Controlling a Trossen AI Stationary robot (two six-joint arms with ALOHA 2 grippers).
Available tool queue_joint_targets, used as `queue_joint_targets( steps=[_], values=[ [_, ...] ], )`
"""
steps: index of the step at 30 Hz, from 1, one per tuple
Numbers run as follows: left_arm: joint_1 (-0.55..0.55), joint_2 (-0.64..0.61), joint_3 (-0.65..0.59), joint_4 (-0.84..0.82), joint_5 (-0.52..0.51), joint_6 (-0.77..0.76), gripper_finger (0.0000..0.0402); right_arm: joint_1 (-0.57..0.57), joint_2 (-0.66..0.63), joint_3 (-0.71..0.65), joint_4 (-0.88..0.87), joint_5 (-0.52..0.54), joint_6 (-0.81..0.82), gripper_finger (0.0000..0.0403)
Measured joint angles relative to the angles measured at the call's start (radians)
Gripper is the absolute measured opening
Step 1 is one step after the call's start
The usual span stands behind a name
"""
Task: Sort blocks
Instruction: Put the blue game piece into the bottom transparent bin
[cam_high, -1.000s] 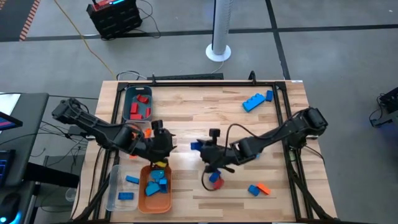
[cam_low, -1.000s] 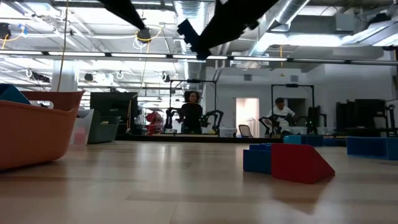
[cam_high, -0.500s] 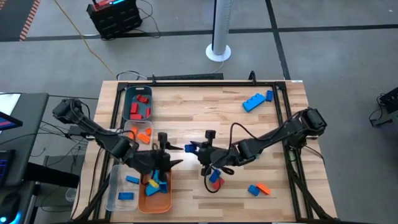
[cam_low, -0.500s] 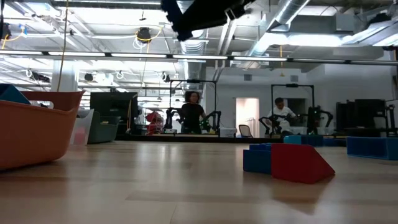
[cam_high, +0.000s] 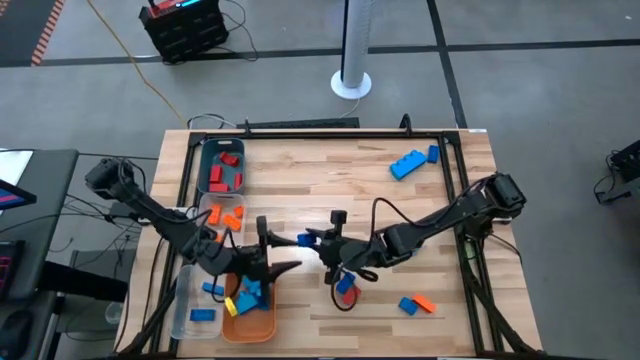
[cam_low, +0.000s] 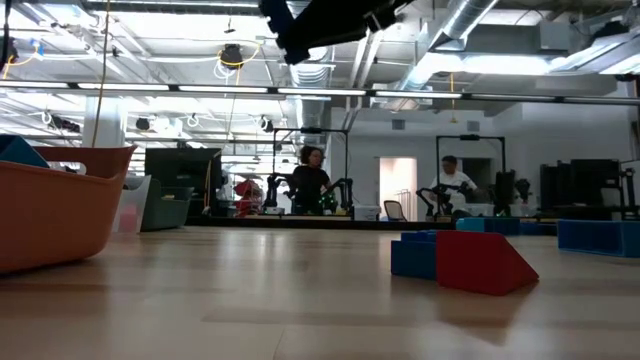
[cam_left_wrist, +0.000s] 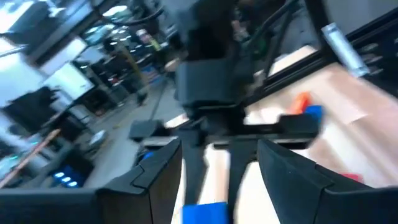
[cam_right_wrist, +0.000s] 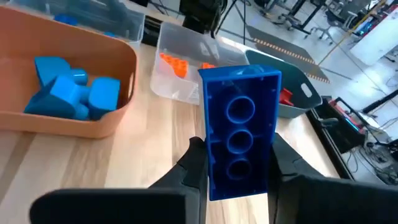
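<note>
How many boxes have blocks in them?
4, all on the table's left side: teal bin, clear bin holding orange blocks, orange tray, second clear bin beside it.

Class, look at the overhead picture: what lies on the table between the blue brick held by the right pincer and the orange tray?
Only bare wood shows between the blue brick in the right pincer and the orange tray, apart from the left pincer reaching across it.
</note>
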Motion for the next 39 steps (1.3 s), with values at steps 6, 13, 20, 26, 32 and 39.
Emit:
queue_joint_targets(
  steps=[6,13,20,26,32,39],
  values=[
    [0.034,-0.006,-0.060,0.080,0.020,0.024,0.0204,0.006,0.000,0.000,0.085,0.001,-0.052,0.0081],
    [0.091,-0.006,-0.073,0.087,0.104,-0.008,0.0204,0.018,0.000,0.000,0.114,0.000,-0.084,0.0081],
    [0.108,-0.006,-0.073,0.071,0.128,-0.094,0.0204,0.023,0.000,0.000,0.124,-0.001,-0.096,0.0081],
    [0.111,-0.006,-0.073,0.051,0.126,-0.117,0.0217,0.025,0.000,0.000,0.131,-0.001,-0.099,0.0081],
    [0.112,-0.006,-0.073,0.027,0.121,-0.086,0.0237,0.041,0.000,0.000,0.183,-0.002,-0.122,0.0081],
    [0.112,-0.005,-0.073,0.026,0.119,-0.044,0.0222,0.041,0.000,0.000,0.190,-0.003,-0.122,0.0082]
  ],
)
